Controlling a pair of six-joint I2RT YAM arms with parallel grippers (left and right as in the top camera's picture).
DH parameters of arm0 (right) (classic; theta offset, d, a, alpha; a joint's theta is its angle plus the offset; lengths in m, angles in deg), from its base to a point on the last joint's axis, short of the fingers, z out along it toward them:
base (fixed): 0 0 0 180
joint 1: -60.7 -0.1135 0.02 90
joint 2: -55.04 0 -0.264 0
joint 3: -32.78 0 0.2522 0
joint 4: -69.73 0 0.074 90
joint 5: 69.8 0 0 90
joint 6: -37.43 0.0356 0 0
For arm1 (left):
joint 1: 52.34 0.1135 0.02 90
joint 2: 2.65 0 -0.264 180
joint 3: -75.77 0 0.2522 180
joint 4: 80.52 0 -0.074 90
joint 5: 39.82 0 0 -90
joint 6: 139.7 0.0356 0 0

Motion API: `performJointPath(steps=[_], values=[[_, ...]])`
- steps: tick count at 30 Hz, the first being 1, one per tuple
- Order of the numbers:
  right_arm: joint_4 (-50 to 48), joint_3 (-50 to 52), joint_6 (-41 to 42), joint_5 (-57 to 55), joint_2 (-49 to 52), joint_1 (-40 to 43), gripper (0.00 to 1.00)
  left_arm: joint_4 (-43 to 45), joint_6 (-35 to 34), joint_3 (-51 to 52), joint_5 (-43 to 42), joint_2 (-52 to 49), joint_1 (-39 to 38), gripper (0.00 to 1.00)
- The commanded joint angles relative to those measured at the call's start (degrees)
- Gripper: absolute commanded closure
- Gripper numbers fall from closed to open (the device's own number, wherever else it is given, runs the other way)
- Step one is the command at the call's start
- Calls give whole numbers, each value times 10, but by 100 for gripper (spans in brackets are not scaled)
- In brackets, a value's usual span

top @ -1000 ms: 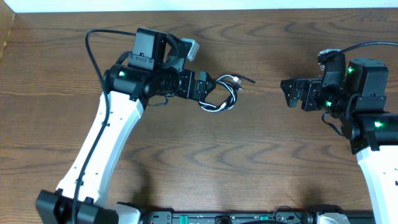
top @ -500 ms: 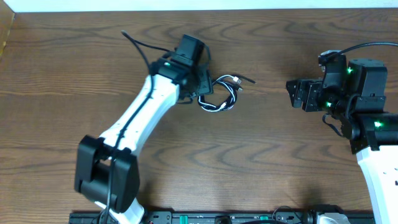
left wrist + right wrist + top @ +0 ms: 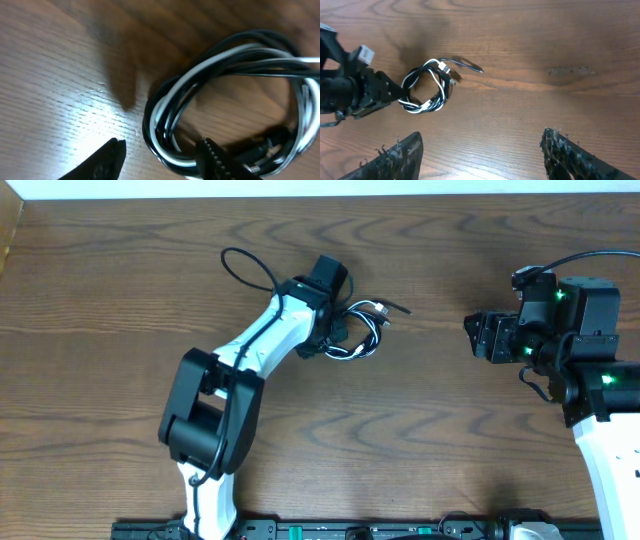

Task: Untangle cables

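Note:
The cables (image 3: 360, 332), one white and one black, lie coiled together in a small loop on the wooden table, with their plug ends (image 3: 385, 308) pointing right. My left gripper (image 3: 338, 328) sits at the loop's left edge. In the left wrist view its jaws (image 3: 162, 147) are partly open and straddle the coil's strands (image 3: 152, 125), one finger inside the loop and one outside, with a gap still showing. My right gripper (image 3: 470, 332) hovers open far to the right, facing the cables (image 3: 427, 90), with nothing between its fingers (image 3: 481, 137).
A thick black wire (image 3: 245, 265) loops off the left arm behind the coil. The table's far edge (image 3: 320, 192) runs along the top, and a rail (image 3: 350, 530) lines the front edge.
The left arm has swung round and brought its gripper down onto the coil's left edge, its jaws narrowing. The right gripper has narrowed a little. The cables have not moved.

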Motion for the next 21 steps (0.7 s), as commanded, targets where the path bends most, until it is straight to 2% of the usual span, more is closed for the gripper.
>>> performJointPath(steps=[1, 13, 18, 21], values=[[3, -9, -6, -5, 1, -4, 28, 2, -19, -8, -4, -10, -2, 55], [25, -9, -6, -5, 1, -4, 28, 13, -21, -6, 7, -17, -29, 58], [24, -9, -6, -5, 1, -4, 29, 16, -21, -6, 8, -35, -29, 73], [23, -9, -6, -5, 1, -5, 28, 16, -20, -6, 7, -35, -29, 92]])
